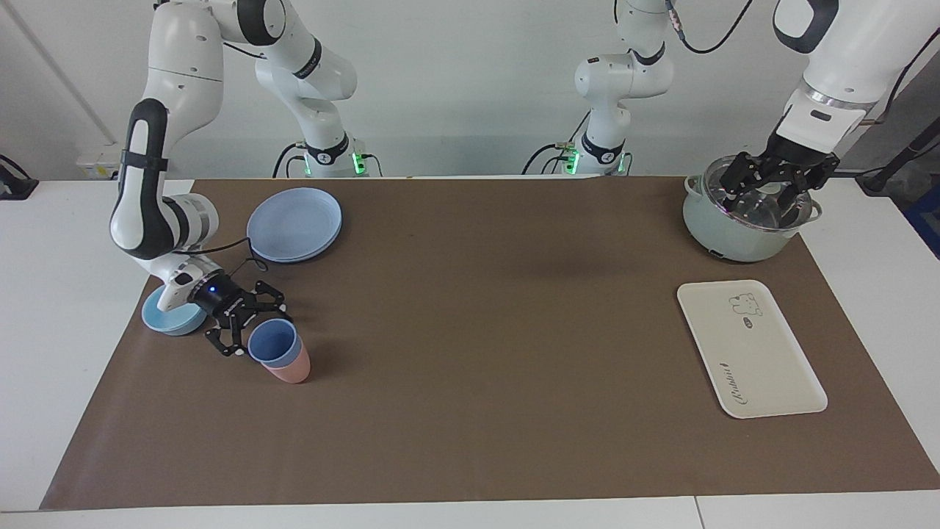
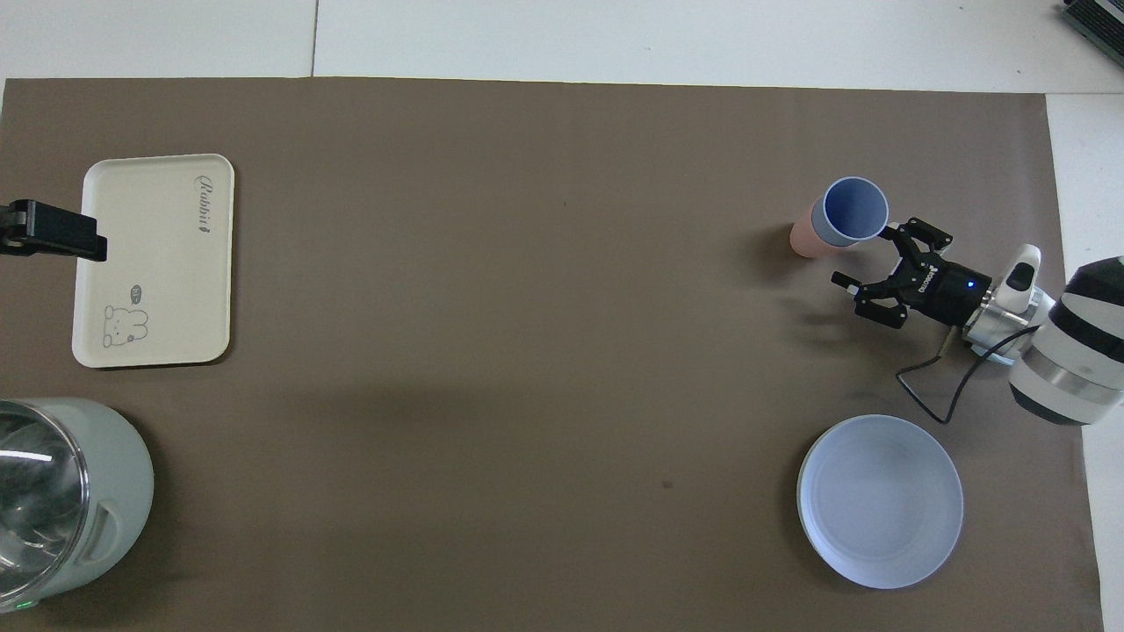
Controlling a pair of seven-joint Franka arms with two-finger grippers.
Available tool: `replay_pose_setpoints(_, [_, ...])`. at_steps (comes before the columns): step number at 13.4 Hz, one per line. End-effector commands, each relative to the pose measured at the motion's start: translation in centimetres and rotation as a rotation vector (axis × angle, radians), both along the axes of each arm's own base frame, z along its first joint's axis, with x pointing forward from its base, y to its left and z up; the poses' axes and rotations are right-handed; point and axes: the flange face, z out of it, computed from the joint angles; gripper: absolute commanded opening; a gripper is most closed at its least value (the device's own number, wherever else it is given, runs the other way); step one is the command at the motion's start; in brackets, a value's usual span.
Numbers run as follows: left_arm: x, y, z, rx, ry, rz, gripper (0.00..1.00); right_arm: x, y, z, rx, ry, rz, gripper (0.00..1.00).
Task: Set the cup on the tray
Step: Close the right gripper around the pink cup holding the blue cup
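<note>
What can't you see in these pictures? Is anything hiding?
- The pink cup: the blue cup sits inside it, so only its lower part shows in both views.
- The bowl: the right arm covers part of it in the facing view and hides it in the overhead view.
- The pot: cut off by the overhead view's edge.
</note>
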Motion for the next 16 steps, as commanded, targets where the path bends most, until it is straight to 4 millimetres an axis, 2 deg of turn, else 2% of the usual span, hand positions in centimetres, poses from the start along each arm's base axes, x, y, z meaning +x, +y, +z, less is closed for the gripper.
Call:
replay_pose_setpoints(1, [-0.5, -0.5, 0.0, -0.002, -0.016, 0.105, 1.00, 0.1, 1.1, -0.3, -0.010, -0.031, -0.038, 1.00])
replay_pose_setpoints(4, [-0.2, -0.7, 0.0, -0.023, -0.037, 0.188, 1.00, 0.4, 2.0, -0.4, -0.007, -0.036, -0.047, 1.00])
replay_pose_setpoints(7, [-0.2, -0.7, 0.0, -0.016, -0.038, 0.109, 1.00, 0.5, 1.9, -0.5, -0.026, -0.035, -0.058, 1.00])
replay_pose_setpoints(10, [-0.3, -0.2, -0.1, -0.007, -0.031, 0.011, 1.00, 1.3, 3.0, 0.0, -0.020, -0.048, -0.066, 1.00])
replay_pose_setpoints(16, [-0.4, -0.5, -0.3, -0.006, -0.022, 0.001, 1.00, 2.2, 2.9, 0.1, -0.051, -0.050, -0.078, 1.00])
